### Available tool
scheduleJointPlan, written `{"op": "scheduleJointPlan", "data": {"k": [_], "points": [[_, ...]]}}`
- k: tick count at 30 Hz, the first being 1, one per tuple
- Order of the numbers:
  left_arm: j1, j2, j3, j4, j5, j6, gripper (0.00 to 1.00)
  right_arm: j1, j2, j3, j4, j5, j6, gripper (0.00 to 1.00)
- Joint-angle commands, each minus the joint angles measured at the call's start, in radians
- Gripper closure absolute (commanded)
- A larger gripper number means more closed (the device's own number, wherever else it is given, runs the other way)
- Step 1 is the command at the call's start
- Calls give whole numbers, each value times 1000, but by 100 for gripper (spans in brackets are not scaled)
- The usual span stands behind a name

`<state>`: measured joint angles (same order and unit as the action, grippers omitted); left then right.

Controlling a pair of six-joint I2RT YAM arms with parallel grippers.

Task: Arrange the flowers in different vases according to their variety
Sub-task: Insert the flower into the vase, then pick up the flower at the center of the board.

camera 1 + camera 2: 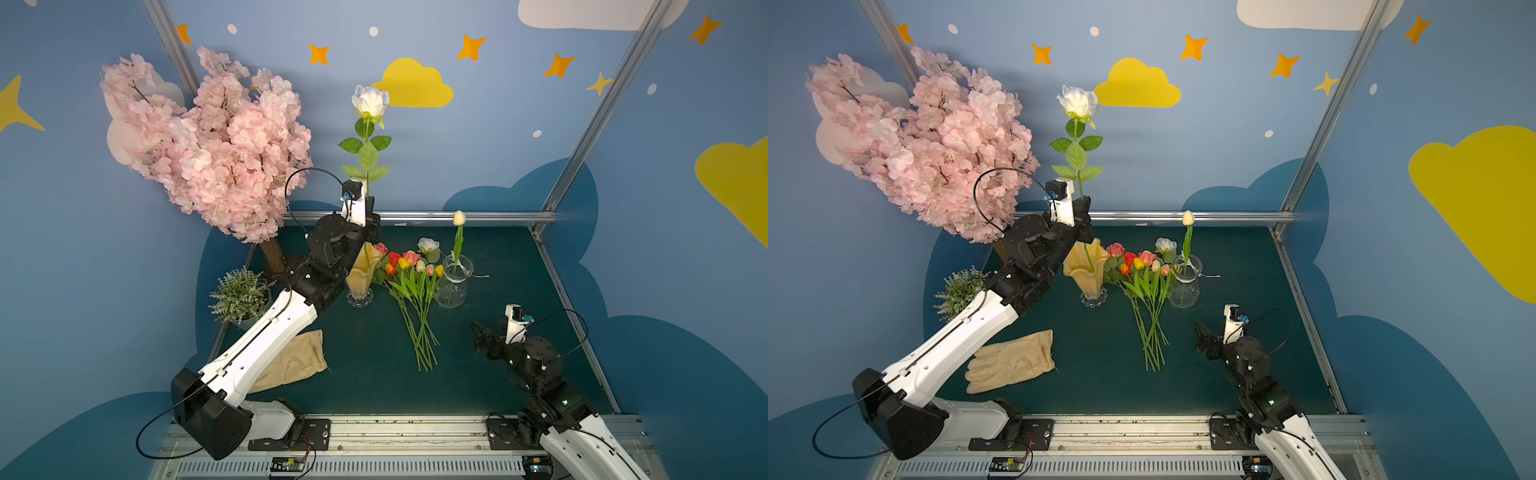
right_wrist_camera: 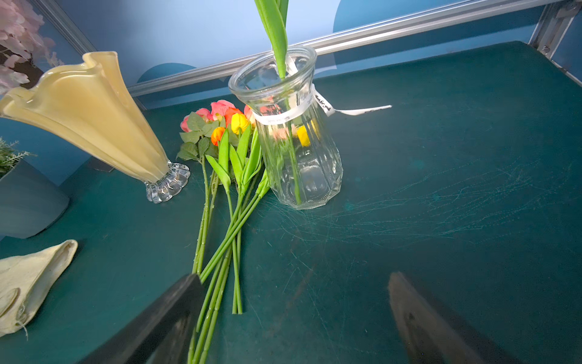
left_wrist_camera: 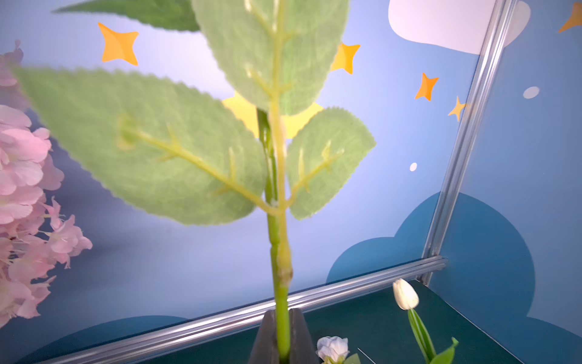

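Rose [image 1: 368, 156], white one, stands straight up, bloom on top, stem end inside the amber fluted vase [image 1: 360, 276]; left fingers [image 3: 266, 340] pinched tight on its stem. Right fingers [image 2: 157, 321] gape wide, empty.

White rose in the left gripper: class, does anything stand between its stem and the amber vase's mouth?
Nothing visible does. The left gripper holds the white rose upright above the amber vase, and the stem's lower end already dips into the open mouth.

Glossy amber vase [image 2: 94, 116], scratched tabletop [image 2: 441, 205]
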<state>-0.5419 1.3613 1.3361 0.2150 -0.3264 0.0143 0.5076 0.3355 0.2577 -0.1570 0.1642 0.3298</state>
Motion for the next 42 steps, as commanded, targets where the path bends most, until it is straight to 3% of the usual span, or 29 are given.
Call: {"op": "scheduleJointPlan", "data": {"k": [1, 12, 15, 18, 20, 29, 37, 42], "points": [[36, 29, -28, 127, 14, 66, 97, -1, 5, -10, 40, -20, -7, 2], [122, -13, -272, 308, -9, -35, 96, -1, 12, -18, 61, -40, -11, 2], [130, -43, -336, 314, -25, -93, 86, -1, 18, -20, 69, -50, -12, 2], [131, -108, -398, 293, -22, -151, 56, -1, 31, -19, 79, -62, -12, 2], [128, -163, -417, 226, -10, -192, 45, -1, 41, -20, 86, -69, -12, 2], [121, -428, -489, -98, 43, -391, 35, 0, 79, -16, 111, -95, -11, 2], [107, -650, -662, -203, 132, -541, 24, 0, 112, -11, 125, -121, -14, 2], [94, -725, -756, -241, 183, -607, 23, 2, 170, -2, 147, -153, -11, 2]]}}
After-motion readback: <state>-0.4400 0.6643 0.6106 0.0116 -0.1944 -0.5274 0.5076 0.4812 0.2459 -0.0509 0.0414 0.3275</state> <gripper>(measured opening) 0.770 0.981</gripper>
